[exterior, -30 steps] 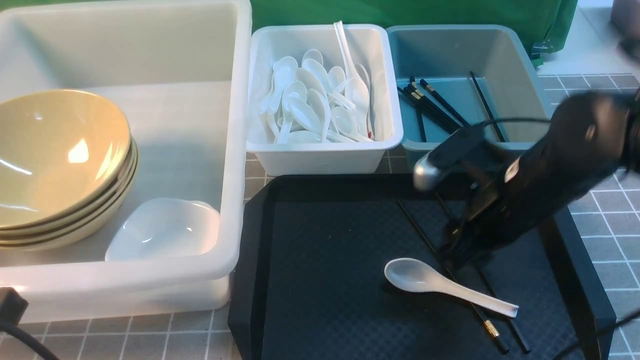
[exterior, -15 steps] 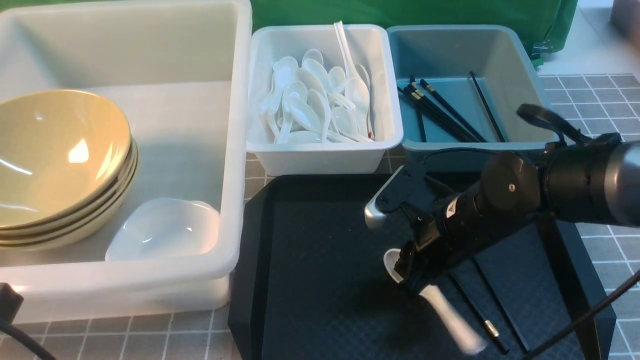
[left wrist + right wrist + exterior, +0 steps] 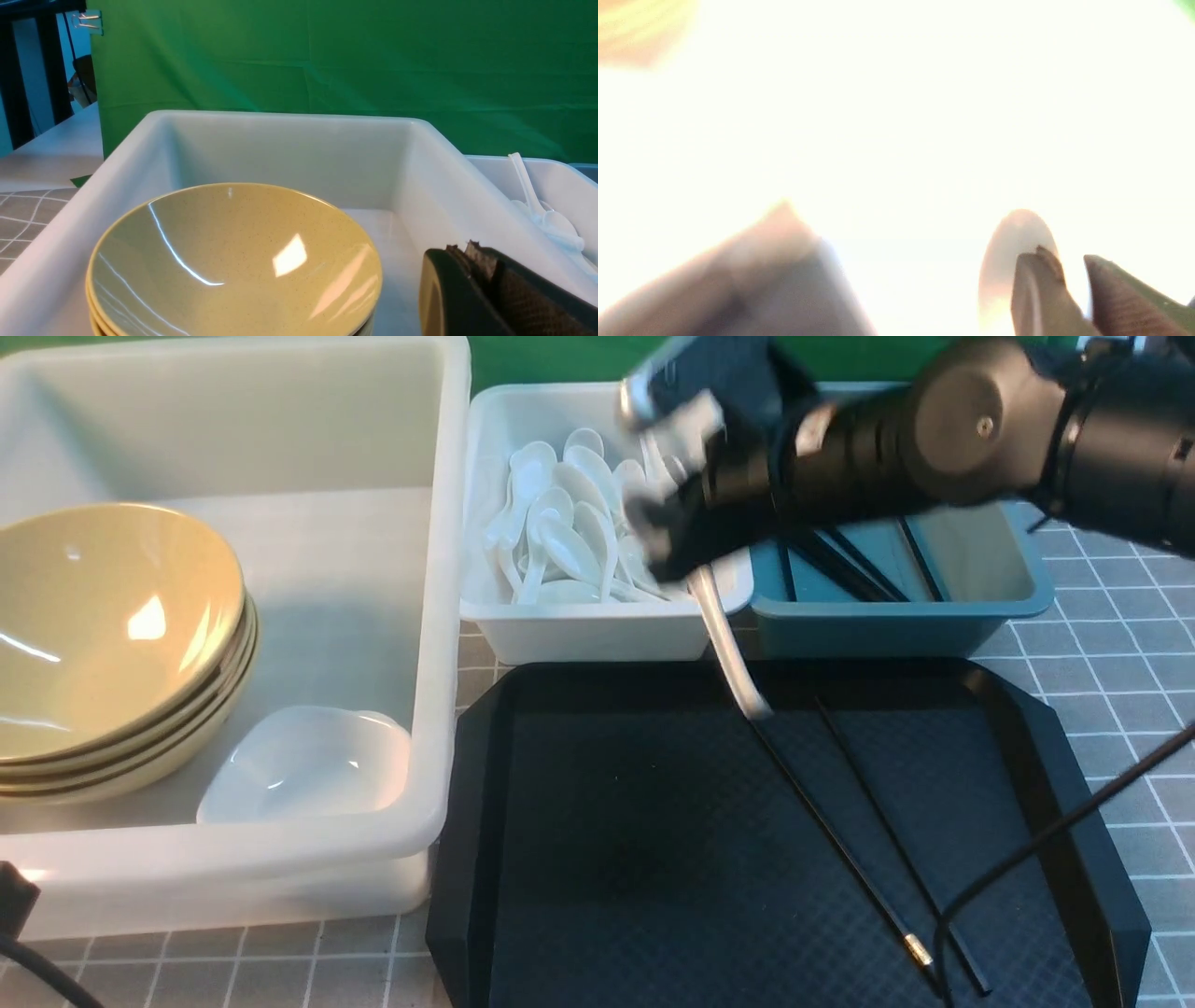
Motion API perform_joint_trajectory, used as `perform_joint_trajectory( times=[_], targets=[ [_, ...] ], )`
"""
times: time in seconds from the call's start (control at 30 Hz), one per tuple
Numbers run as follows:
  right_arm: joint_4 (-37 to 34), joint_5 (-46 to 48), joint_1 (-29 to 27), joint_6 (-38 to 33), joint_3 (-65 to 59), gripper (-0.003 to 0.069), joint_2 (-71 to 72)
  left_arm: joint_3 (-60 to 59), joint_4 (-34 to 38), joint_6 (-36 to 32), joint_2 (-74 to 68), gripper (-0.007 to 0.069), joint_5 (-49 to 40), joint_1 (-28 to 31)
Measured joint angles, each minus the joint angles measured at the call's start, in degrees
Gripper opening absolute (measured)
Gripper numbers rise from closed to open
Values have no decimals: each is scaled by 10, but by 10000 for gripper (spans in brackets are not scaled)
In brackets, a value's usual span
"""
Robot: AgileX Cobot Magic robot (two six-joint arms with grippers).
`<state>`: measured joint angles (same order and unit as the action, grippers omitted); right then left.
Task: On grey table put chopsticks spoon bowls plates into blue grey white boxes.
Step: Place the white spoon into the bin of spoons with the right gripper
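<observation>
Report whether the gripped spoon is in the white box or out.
Out. The right gripper holds the spoon, its handle hanging past the white box's front wall over the tray.

Looks like a lab test rig, not a real kitchen: green cloth backdrop (image 3: 327, 70) at 12 o'clock, grid-patterned grey tabletop (image 3: 1111, 644), plastic boxes (image 3: 448, 523) lined up from 10 to 2 o'clock, black tray (image 3: 607, 859) at 6 o'clock.

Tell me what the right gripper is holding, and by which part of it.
The right gripper holds a white spoon by its bowl end, between the fingers; the handle hangs down toward the black tray.
</observation>
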<state>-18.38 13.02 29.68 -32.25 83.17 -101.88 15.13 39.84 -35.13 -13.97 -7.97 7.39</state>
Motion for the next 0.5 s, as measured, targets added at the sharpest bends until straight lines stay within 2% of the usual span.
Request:
perform_joint_trajectory(
  times=[0.1,0.13,0.17,0.2,0.27,0.33,0.4,0.5],
  targets=[
    [-7,-140,0,14,45,132,-54,0,0,0,0,-8,0,0],
    [-8,-148,0,14,49,140,-63,0,0,0,0,-8,0,0],
    [-10,-157,-5,16,88,232,-113,0,0,0,0,-8,0,0],
    [-10,-152,-7,16,95,242,-120,0,0,0,0,-8,0,0],
    [-10,-73,-20,17,122,382,-147,0,0,0,0,-8,0,0],
    [-10,17,-31,20,134,454,-144,0,0,0,0,-8,-1,0],
    [-7,95,-42,30,141,486,-130,0,0,0,0,-8,-3,0],
    [40,297,-73,135,145,507,-73,0,0,0,0,-8,-4,0]
  ],
)
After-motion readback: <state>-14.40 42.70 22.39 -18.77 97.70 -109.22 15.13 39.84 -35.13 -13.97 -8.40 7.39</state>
